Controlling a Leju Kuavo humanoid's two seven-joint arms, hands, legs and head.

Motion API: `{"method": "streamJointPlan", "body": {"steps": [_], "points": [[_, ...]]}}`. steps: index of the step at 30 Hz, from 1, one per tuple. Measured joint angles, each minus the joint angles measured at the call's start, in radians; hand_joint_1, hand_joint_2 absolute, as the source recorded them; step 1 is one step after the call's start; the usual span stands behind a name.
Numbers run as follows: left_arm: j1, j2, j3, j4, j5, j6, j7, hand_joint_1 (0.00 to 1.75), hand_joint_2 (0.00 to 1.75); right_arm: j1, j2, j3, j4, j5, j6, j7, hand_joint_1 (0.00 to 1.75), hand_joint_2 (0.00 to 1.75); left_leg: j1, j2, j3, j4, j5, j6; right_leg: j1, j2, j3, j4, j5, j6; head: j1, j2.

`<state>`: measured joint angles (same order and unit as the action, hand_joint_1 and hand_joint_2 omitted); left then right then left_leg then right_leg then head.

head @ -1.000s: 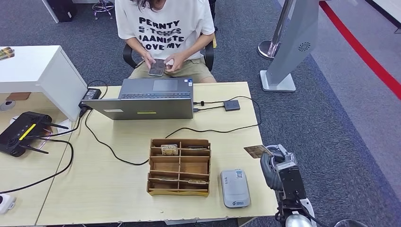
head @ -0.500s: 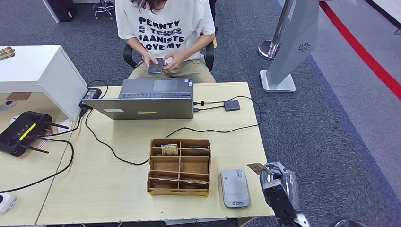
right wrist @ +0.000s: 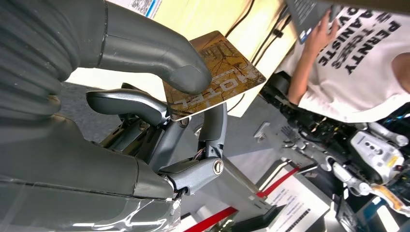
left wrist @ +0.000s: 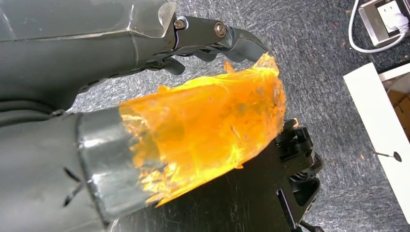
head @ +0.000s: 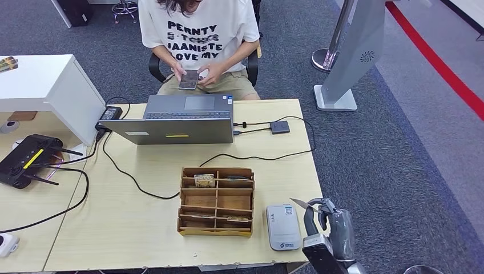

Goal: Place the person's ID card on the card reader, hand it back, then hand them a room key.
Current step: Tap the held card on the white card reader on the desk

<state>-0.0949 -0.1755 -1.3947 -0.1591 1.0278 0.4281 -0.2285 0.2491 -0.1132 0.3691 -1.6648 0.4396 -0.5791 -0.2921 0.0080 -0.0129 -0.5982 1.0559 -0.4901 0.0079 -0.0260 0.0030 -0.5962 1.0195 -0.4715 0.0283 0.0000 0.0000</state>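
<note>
Pinching the card (right wrist: 212, 72) between thumb and fingers, your right hand (head: 328, 231) has moved in and now sits just beside the reader (head: 283, 226), card tip above it.

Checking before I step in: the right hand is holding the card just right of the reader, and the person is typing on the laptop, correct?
Not quite. The person is holding a phone, not typing on the laptop, as the head view shows. The rest holds: the right hand pinches the card just right of the reader.
</note>
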Motion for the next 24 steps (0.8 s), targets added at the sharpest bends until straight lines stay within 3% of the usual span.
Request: {"method": "streamJointPlan", "body": {"steps": [14,24], "points": [[0.000,0.000,0.000,0.000,0.002,-0.005,-0.002,0.00,0.00,-0.008,0.002,0.102,0.001,0.016,-0.050,-0.023,1.75,1.75,0.000,0.000,0.000,0.000,0.000,0.000,0.000,0.000,0.000,0.000,0.000,0.000,0.000,0.000],[-0.001,0.002,0.000,0.000,0.002,-0.022,-0.002,0.00,0.00,-0.027,0.012,0.202,0.050,0.189,-0.066,-0.073,1.75,1.75,0.000,0.000,0.000,0.000,0.000,0.000,0.000,0.000,0.000,0.000,0.000,0.000,0.000,0.000]]}}
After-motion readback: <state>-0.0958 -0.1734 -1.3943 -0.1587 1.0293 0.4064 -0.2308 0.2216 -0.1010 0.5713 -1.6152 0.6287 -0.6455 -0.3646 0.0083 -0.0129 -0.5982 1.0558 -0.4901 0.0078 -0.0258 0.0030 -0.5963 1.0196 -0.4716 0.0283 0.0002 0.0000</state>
